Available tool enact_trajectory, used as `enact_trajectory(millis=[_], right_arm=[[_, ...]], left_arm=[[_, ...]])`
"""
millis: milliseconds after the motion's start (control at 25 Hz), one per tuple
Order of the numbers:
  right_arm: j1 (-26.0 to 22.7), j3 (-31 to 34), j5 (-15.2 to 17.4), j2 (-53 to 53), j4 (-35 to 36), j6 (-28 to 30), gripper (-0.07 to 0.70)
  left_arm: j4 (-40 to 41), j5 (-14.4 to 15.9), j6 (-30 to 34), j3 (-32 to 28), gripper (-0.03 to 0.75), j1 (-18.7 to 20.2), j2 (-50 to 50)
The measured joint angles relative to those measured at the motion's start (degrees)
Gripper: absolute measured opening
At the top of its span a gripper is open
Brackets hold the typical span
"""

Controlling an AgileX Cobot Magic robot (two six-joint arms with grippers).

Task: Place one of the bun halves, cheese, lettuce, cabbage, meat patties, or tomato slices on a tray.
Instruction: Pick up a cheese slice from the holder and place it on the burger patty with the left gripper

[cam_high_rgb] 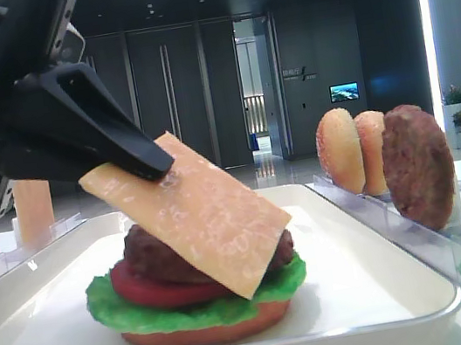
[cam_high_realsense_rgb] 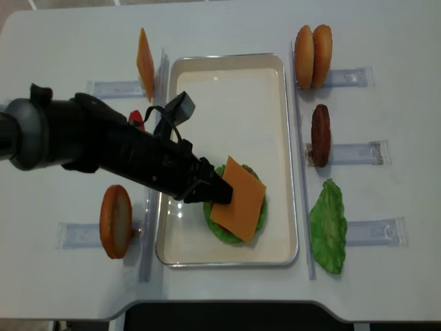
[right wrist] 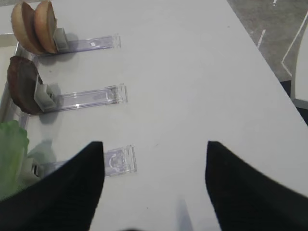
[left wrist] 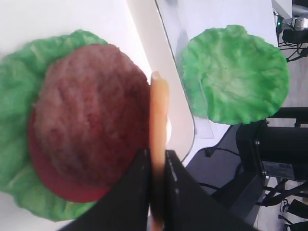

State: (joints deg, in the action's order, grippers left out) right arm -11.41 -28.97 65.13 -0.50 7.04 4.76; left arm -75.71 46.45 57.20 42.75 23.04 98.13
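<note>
Your left tool (cam_high_realsense_rgb: 207,189) is clenched on the cheese (cam_high_realsense_rgb: 239,198), which tilts over the patty (cam_high_rgb: 161,257) just below it. Your right tool (right wrist: 154,163) hangs released above bare tabletop (right wrist: 192,72).

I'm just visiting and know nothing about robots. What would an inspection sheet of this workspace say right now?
Surface: white table, bare apart from the tray and the racks of food.
Job's things: cheese held tilted over a stack of patty, tomato, lettuce and bun on the tray; spare bun halves in racks.
Clutter: nothing seen.
Grippers: left gripper shut on the cheese; right gripper open, empty.
Cables: one along the left arm.
Surroundings: dark lobby doors.
</note>
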Motion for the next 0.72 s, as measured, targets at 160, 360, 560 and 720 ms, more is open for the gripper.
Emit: enact_trajectory(millis=[160,360,560,720], right_arm=[[0.0,0.0,0.0,0.0,0.0,0.0,0.434],[0.0,0.0,0.0,0.0,0.0,0.0,0.434],[0.0,0.0,0.0,0.0,0.0,0.0,0.434],[0.0,0.0,0.0,0.0,0.0,0.0,0.434]], left_arm=[[-0.11,0.0,0.0,0.0,0.033,0.0,0.0],[-0.11,0.0,0.0,0.0,0.033,-0.22,0.0],[-0.11,0.23,0.0,0.0,0.033,-0.71,0.0],[-0.11,0.41,0.0,0.0,0.033,-1.67,0.0]])
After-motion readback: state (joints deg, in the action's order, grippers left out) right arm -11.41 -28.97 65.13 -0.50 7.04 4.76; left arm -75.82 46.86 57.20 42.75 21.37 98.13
